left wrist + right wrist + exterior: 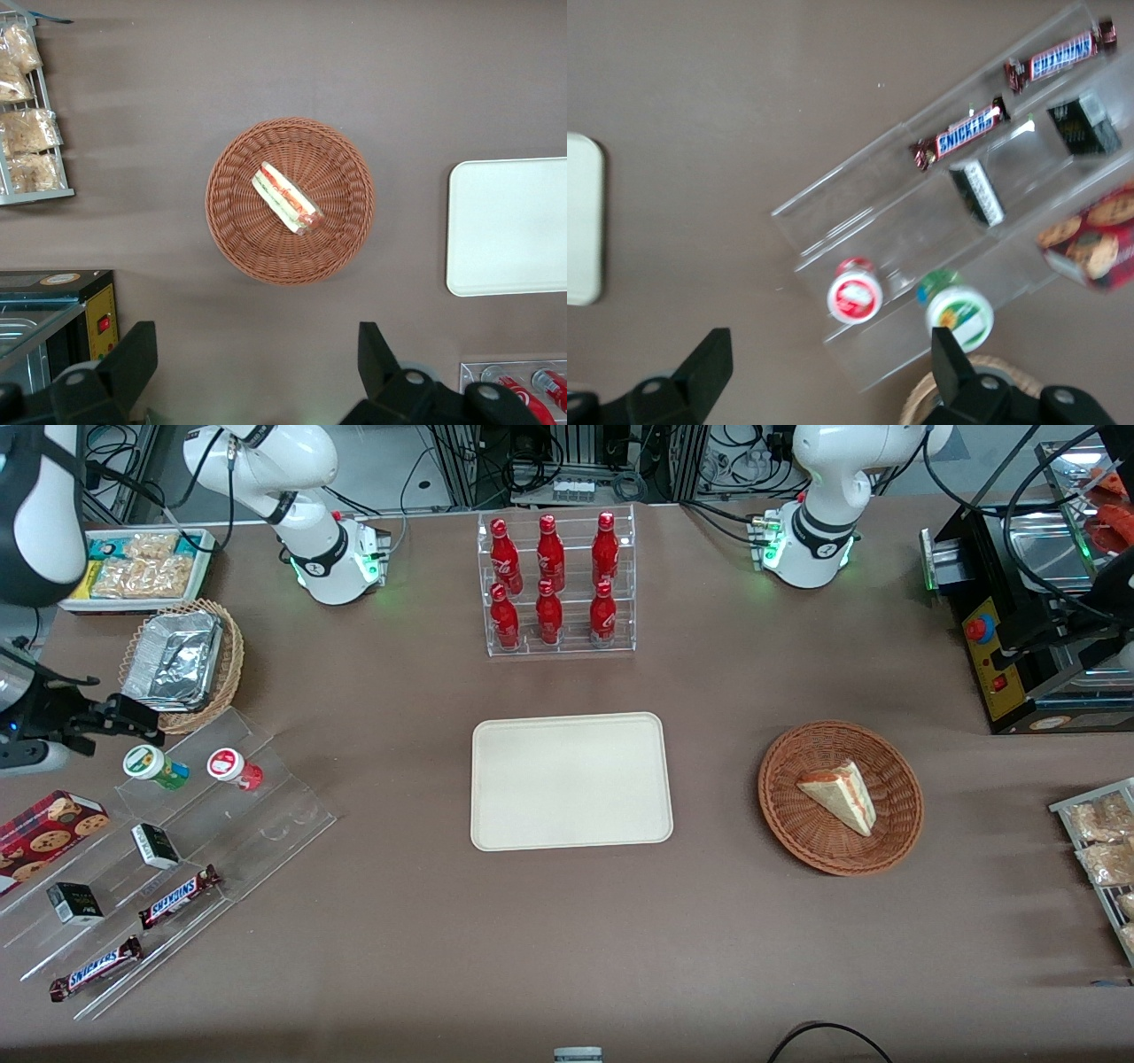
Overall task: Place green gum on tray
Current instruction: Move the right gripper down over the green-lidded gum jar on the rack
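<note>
The green gum [155,767] is a small green bottle with a white lid, standing on the upper step of a clear acrylic shelf [266,824] toward the working arm's end of the table. A like red bottle [234,768] stands beside it. In the right wrist view the green gum [959,316] sits close to one finger and the red bottle [855,292] lies between the fingers' lines. My gripper [124,717] [830,354] hangs open and empty above the table, a little farther from the front camera than the gum. The cream tray [571,779] [583,217] lies bare mid-table.
The shelf also carries two Snickers bars [177,896], small black boxes [156,845] and a cookie box [49,828]. A wicker basket with foil trays [182,662] stands close by the gripper. A cola bottle rack [556,584] and a sandwich basket [839,797] stand elsewhere.
</note>
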